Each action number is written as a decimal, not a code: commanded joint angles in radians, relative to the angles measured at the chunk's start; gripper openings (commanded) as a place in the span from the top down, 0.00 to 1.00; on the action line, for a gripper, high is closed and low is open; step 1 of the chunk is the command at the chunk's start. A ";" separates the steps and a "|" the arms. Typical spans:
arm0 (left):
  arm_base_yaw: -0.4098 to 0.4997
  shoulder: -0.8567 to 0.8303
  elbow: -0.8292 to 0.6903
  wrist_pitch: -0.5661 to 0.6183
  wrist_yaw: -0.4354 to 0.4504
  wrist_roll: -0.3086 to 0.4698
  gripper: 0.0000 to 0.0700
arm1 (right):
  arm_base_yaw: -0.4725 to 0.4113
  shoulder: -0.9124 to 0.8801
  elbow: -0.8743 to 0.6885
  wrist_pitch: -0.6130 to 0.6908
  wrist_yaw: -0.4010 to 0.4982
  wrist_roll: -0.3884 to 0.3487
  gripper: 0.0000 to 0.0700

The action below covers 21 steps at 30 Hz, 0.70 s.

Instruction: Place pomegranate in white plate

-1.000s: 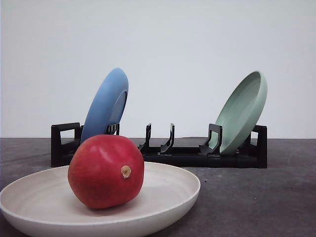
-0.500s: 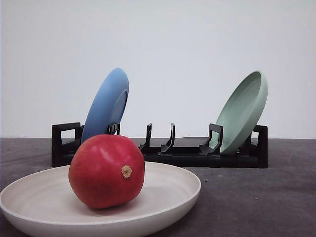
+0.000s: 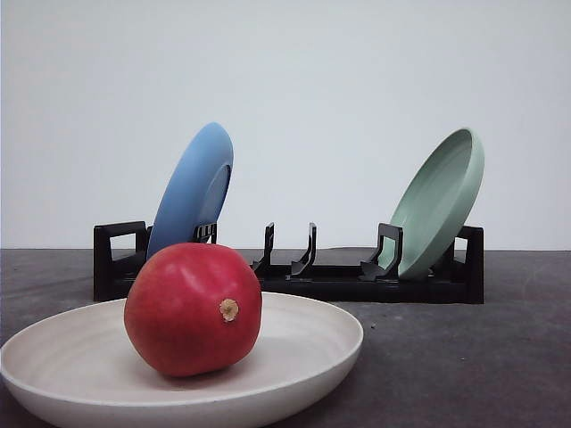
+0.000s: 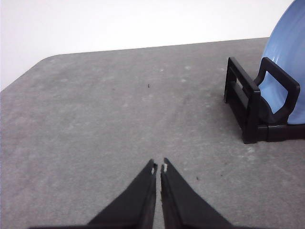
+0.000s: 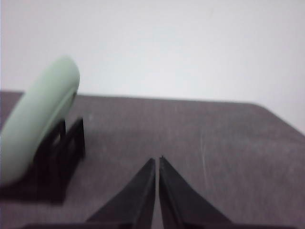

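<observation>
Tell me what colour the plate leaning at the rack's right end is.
Pale green. The plate shows best in the front view, leaning in the black rack.

text: none legible | labels: none | brands: none | numbers: none | signs: none

A black dish rack (image 3: 294, 267) stands on the dark grey table (image 3: 464, 357), holding a blue plate (image 3: 192, 192) tilted at its left end and a pale green plate (image 3: 437, 203) tilted at its right end.
</observation>
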 commanded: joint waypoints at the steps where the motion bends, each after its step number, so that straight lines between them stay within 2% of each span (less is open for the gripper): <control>1: 0.001 -0.002 -0.009 -0.005 0.002 -0.001 1.00 | -0.002 0.001 -0.004 -0.036 0.003 -0.015 0.99; 5: 0.001 -0.002 -0.009 -0.005 0.002 -0.001 1.00 | -0.002 0.001 -0.004 -0.125 -0.012 -0.005 0.99; 9: 0.001 -0.002 -0.009 -0.005 0.002 -0.001 1.00 | -0.002 0.001 -0.004 -0.182 -0.064 -0.005 0.99; 21: 0.001 -0.002 -0.009 -0.005 0.002 -0.001 1.00 | 0.000 0.001 -0.004 -0.180 -0.020 -0.003 0.99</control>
